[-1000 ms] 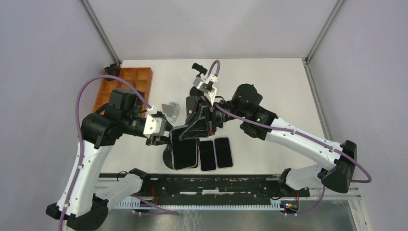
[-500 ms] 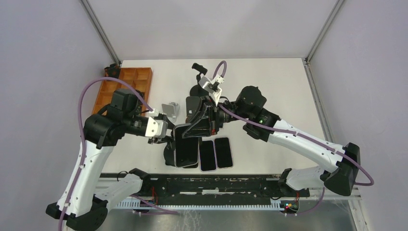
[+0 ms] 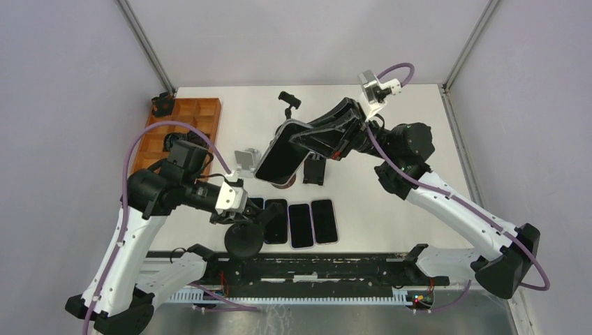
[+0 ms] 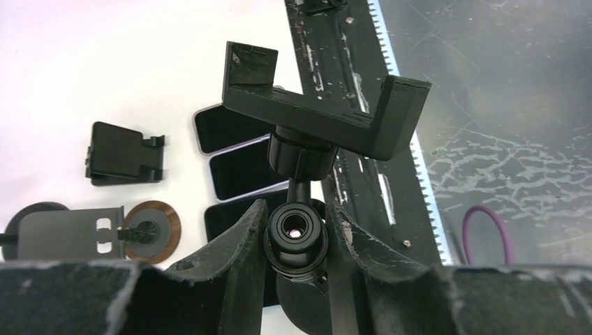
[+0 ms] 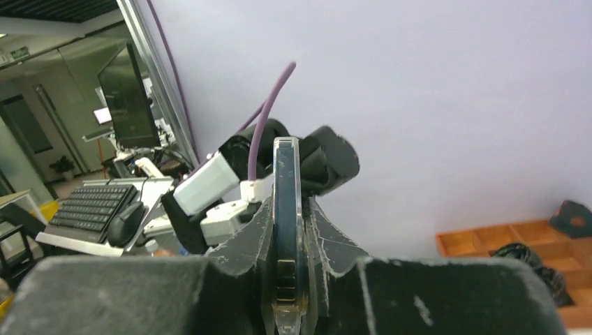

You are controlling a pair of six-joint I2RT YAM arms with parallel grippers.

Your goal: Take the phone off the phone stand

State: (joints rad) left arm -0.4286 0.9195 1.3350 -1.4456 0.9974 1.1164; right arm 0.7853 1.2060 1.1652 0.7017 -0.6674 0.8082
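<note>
Plainly, the right gripper (image 3: 312,137) clamps the phone (image 3: 280,155) edgewise, high above the table (image 3: 391,118) — the left gripper (image 4: 296,222) is closed around the neck of the stand (image 4: 322,117), well apart.

The phone (image 3: 283,155) and stand (image 4: 321,115) are black, the tray (image 3: 217,115) orange.

The phone (image 3: 281,155) shows a glossy black glass face and a shiny rim. The phone stand (image 4: 322,118) is matt black plastic, scuffed pale at its corners. The fingers (image 4: 234,255) of the left end effector (image 4: 296,209) look like rough black plastic, as do those of the right end effector (image 5: 287,206). The desk (image 3: 391,132) is smooth, matt white. The tray (image 3: 218,118) looks like orange-brown wood. A folding stand (image 4: 66,237) looks like brushed grey metal.
</note>
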